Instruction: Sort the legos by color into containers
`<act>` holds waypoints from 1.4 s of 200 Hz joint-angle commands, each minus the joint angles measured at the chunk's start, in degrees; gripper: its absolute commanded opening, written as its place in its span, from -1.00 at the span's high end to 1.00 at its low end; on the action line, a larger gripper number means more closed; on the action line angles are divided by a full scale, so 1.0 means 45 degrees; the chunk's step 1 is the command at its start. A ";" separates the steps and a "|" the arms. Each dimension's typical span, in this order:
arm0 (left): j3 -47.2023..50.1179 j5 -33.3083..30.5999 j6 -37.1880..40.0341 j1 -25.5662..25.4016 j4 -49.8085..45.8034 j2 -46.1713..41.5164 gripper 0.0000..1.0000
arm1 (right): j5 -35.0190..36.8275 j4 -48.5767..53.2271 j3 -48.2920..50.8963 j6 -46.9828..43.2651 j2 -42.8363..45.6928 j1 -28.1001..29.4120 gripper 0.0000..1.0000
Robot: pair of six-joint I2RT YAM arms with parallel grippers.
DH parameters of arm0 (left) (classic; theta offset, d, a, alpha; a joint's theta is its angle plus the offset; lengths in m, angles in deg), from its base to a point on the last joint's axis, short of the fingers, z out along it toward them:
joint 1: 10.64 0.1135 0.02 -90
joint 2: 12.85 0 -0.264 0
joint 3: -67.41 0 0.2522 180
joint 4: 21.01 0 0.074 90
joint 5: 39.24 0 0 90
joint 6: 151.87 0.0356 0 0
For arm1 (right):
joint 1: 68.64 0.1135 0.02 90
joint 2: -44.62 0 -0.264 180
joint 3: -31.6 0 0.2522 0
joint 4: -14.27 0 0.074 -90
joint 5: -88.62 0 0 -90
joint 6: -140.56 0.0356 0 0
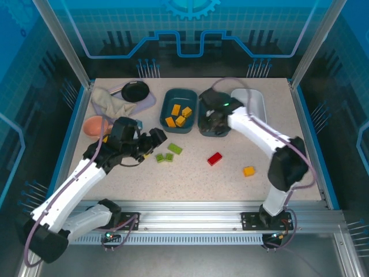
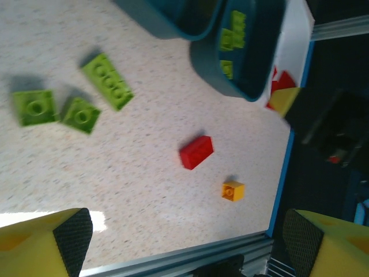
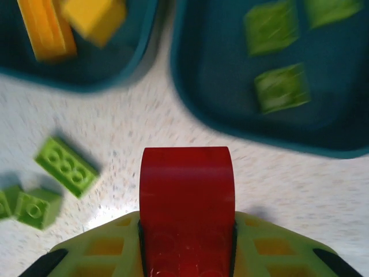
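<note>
Right wrist, nearest: the held red lego [image 3: 187, 184], a round-topped brick, is clamped between the yellow fingers of the right gripper [image 3: 187, 248], well above the table [image 3: 144, 127].
Right wrist, ahead: the orange-filled teal tray [image 3: 124, 72] sits at upper left with two orange legos [image 3: 95, 17] in sight. The green-filled teal tray [image 3: 190, 98] sits at upper right with three sorted green legos [image 3: 281, 86].
Right wrist, left side: three loose green legos [image 3: 66, 164] lie on the table, outside both trays.
Left wrist, nearest: the left gripper [image 2: 187, 239] has its black pads [image 2: 72, 236] spread wide, with nothing between them.
Left wrist, table: the loose green legos [image 2: 108, 81] lie close together. The loose red lego [image 2: 196, 152] and the loose orange lego [image 2: 233, 190] lie nearer the table's edge, apart from each other.
Left wrist, far: the white tray [image 2: 298, 40] lies behind the green-filled teal tray [image 2: 253, 75]. Something red shows in it, too blurred to count.
Top view, arms: the left gripper [image 1: 157, 137] hangs just beside the loose green legos [image 1: 169, 156]. The right gripper [image 1: 216, 122] is over the green-filled teal tray [image 1: 202, 130], next to the white tray [image 1: 256, 98].
Top view, trays: four orange legos [image 1: 180, 120] lie in the orange-filled teal tray [image 1: 167, 101].
Done, as I judge it: well over half — orange and green each have a tray with bricks in it, and red seems to go to the white one.
Left: three green, one red and one orange on the table, plus the red brick in the grip, not yet dropped.
</note>
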 commanded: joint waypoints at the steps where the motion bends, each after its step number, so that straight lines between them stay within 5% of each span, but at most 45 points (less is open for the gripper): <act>1: -0.1034 0.0591 0.0731 -0.0218 0.1023 0.1173 -0.78 | -0.0344 -0.0098 -0.0059 -0.0200 -0.0194 -0.1952 0.51; 43: -0.2948 0.0759 0.0792 -0.0310 0.1339 0.3862 -0.76 | -0.1411 -0.0135 -0.3029 -0.0285 -0.3019 -0.4754 0.52; 127: -0.5951 0.0847 0.1103 -0.1157 0.1353 0.7720 -0.72 | -0.2197 0.2433 -1.0518 -0.0189 -0.9742 -0.6362 0.44; 159: -0.6293 0.0780 0.1093 -0.1330 0.0999 0.8242 -0.71 | -0.2746 0.2793 -1.1821 -0.0269 -1.0615 -0.6613 0.01; 189: -0.6321 0.0281 0.0799 -0.1352 0.0230 0.8285 -0.68 | -0.2855 0.2693 -1.1959 -0.0574 -1.0013 -0.6517 -0.28; 228: -0.6115 -0.0394 0.0556 -0.1347 -0.0674 0.7964 -0.64 | -0.2433 0.2365 -1.1369 -0.1082 -0.8041 -0.5955 -0.29; 280: -0.6200 -0.2379 0.1372 -0.1217 -0.3763 0.7939 -0.62 | -0.1843 0.0379 -0.6739 -0.1902 -0.3442 -0.3908 -0.29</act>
